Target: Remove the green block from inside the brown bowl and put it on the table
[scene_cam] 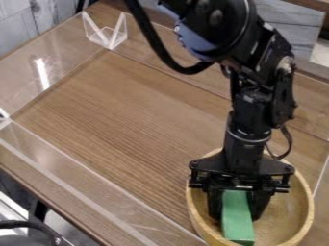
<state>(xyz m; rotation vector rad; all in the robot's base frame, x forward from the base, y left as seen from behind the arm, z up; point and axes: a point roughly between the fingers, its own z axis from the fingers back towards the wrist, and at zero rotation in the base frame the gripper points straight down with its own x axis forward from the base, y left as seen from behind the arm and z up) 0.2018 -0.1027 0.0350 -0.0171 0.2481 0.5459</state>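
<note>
Claw (240, 195) clamped on green block (238, 221) in brown bowl (303, 216); acrylic walls (52, 72) well apart.

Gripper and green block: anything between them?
Nothing. In the camera view, the gripper has its jaws closed on the green block inside the brown bowl.

No readable text is showing anywhere; no label or brand is appearing on the robot arm (244, 58). No number or sign is standing on the table (115, 115).
</note>
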